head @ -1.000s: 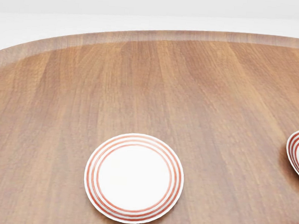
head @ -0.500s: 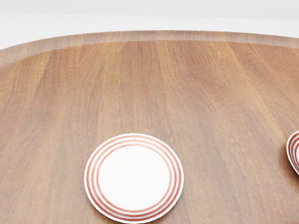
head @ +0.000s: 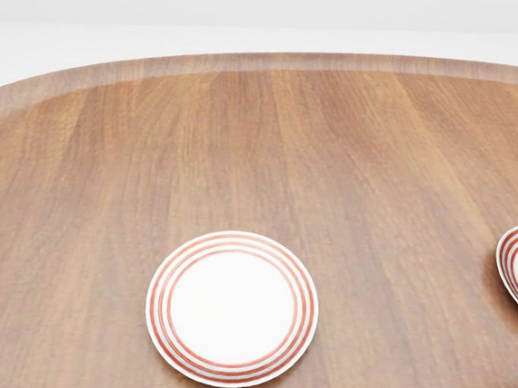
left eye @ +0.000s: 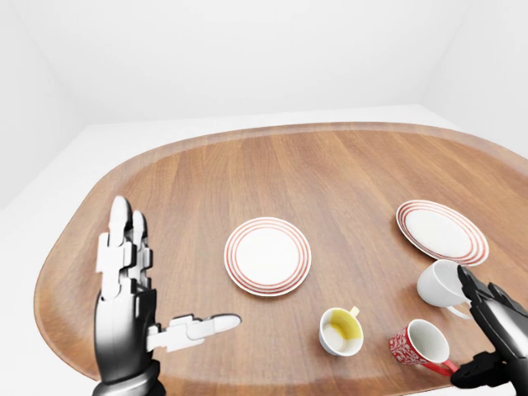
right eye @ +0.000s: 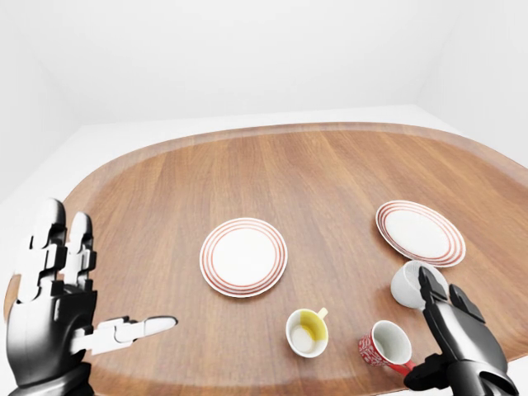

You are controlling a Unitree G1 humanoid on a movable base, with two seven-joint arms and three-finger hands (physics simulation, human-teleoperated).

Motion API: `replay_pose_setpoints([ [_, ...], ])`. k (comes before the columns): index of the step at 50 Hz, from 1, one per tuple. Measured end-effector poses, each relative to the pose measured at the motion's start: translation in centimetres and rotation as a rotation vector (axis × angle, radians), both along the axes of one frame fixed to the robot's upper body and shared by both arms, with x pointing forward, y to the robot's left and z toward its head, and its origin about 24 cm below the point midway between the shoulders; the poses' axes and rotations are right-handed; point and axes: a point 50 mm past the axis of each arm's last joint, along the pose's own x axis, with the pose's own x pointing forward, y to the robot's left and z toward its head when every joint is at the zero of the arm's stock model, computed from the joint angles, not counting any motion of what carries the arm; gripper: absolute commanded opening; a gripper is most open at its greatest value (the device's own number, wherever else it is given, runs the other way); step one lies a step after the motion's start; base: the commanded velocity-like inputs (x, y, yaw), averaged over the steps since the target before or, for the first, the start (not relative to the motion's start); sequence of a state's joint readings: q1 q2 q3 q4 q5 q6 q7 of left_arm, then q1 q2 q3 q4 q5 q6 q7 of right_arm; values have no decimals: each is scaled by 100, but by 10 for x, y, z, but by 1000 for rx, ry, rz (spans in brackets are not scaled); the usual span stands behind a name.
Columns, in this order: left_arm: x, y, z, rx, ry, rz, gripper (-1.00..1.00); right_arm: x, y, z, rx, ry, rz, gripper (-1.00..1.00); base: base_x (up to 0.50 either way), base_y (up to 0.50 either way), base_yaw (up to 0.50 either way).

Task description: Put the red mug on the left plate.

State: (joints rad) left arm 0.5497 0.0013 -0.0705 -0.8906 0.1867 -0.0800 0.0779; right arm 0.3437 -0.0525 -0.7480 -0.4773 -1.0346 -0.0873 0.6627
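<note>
Wooden table (left eye: 330, 177), red mug (left eye: 421, 345) unheld

Yellow mug (left eye: 341, 331), white mug (left eye: 440, 285), rt plate (left eye: 441, 232), wood table (left eye: 330, 177)

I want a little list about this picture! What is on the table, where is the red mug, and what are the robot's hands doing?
table: wooden table, rounded edge
left plate: white with red rings, nothing on it
right plate: same pattern, nothing on it
red mug: near the bottom edge, on the table, not on a plate
yellow mug: left of the red mug
white mug: tipped, below the right plate
left robot hand: open, fingers spread, holding nothing
right robot hand: open, just right of the red mug, not gripping it
</note>
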Motion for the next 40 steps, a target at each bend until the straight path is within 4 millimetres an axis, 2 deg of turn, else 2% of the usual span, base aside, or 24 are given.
replay_pose_setpoints([
  [13, 1, -1, 1, 3, 0, -1, 100, -8, -10, -11, 17, 23, -53, 100, 0, 0, 0],
  [24, 2, -2, 0, 4, 2, -2, 100, 1, -16, -10, 1, -16, -48, 100, 0, 0, 0],
  [40, 2, -3, 0, 7, 3, -5, 100, 9, -17, -19, -1, -6, -26, 100, 0, 0, 0],
])
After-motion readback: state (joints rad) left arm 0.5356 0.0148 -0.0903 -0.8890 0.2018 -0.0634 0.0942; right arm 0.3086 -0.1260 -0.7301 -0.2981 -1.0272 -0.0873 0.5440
